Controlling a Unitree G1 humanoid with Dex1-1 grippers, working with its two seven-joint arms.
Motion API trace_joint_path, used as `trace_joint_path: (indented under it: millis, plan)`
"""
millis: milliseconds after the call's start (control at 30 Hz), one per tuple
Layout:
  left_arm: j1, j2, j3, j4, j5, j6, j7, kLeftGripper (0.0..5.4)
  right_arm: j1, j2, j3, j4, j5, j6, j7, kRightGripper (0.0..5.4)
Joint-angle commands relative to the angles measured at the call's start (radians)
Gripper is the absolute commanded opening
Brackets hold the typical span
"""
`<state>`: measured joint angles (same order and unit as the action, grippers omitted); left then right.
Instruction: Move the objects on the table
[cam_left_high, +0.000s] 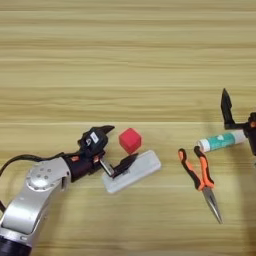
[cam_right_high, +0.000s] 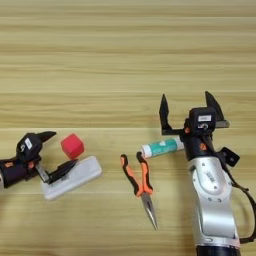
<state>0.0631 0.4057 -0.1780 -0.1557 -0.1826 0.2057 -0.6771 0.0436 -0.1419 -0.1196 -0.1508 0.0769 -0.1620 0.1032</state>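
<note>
Left eye view: the left tool sits at about 8 o'clock on the table, its two black fingers spread wide and holding nothing. One fingertip points toward the red cube from just left of it; the other lies over the left part of the white device. The cube stands just above the device, at its 11 o'clock. Orange-handled pliers lie at 4 o'clock, with a white and green tube above them.

Right eye view: the right tool stands at 3 o'clock, fingers wide apart and empty, just above the tube's right end. The pliers lie below the tube's left end, tip pointing toward 5 o'clock. The cube and device lie well to the left, at 9 o'clock.
</note>
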Motion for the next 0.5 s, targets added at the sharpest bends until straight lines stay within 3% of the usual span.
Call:
trace_joint_path:
  millis: [33, 500]
  plan:
    - [0.001, 0.007, 0.014, 0.005, -0.001, 0.013, 0.005, 5.35, -0.004, 0.013, 0.011, -0.008, 0.002, 0.002, -0.002, 5.40]
    - [-0.026, -0.011, 0.001, 0.045, 0.007, 0.026, 0.008, 5.35, -0.001, 0.019, 0.021, -0.016, 0.001, 0.000, -0.003, 5.40]
